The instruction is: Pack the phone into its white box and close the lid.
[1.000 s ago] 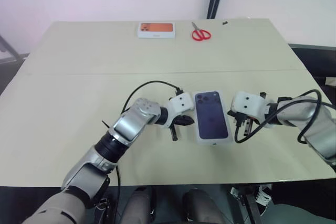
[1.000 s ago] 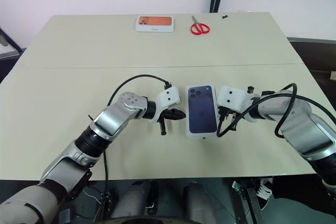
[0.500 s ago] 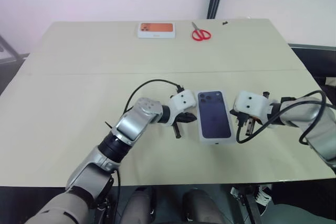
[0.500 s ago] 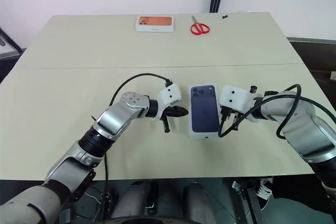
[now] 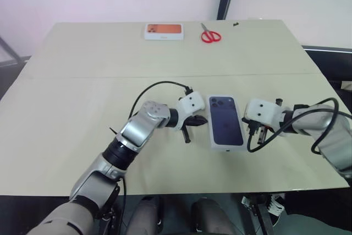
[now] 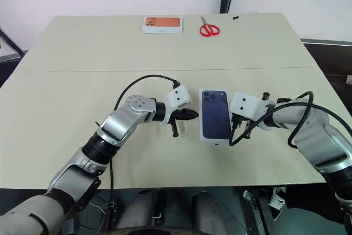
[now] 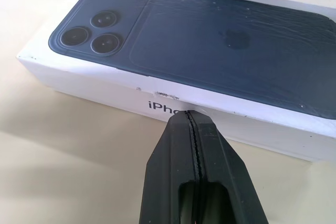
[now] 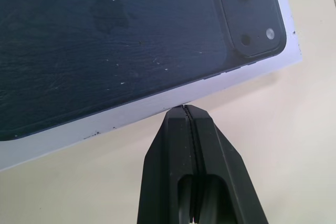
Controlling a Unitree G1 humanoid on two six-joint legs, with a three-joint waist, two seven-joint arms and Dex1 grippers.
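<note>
We see the lid (image 5: 225,127) seated down on the white box, dark phone picture facing up, so the closed package lies flat on the counter (image 5: 82,97) between our two end effectors. The box base and the phone itself are hidden under the lid.

Our left end effector (image 7: 193,121) has its two black fingers pressed together with nothing between them. Its tip meets the package's long white side wall just at the printed lettering; the left wrist view does not settle whether it presses or only sits just beside that wall. From it, the printed camera cluster lies toward the far end of the package.

Our right end effector (image 8: 185,109) is likewise pinched together and empty. Its tip stands at the opposite long edge of the lid, at or just short of the white rim, nearer the end with the printed cameras.

So both long edges are flanked, while the two short ends of the package are free, with bare counter beyond them. Behind each end effector the counter stretches open to its side edges.

Well beyond both end effectors, near the far edge of the counter, lie a white box with orange top (image 5: 164,31) and red-handled scissors (image 5: 209,35), apart from each other.
</note>
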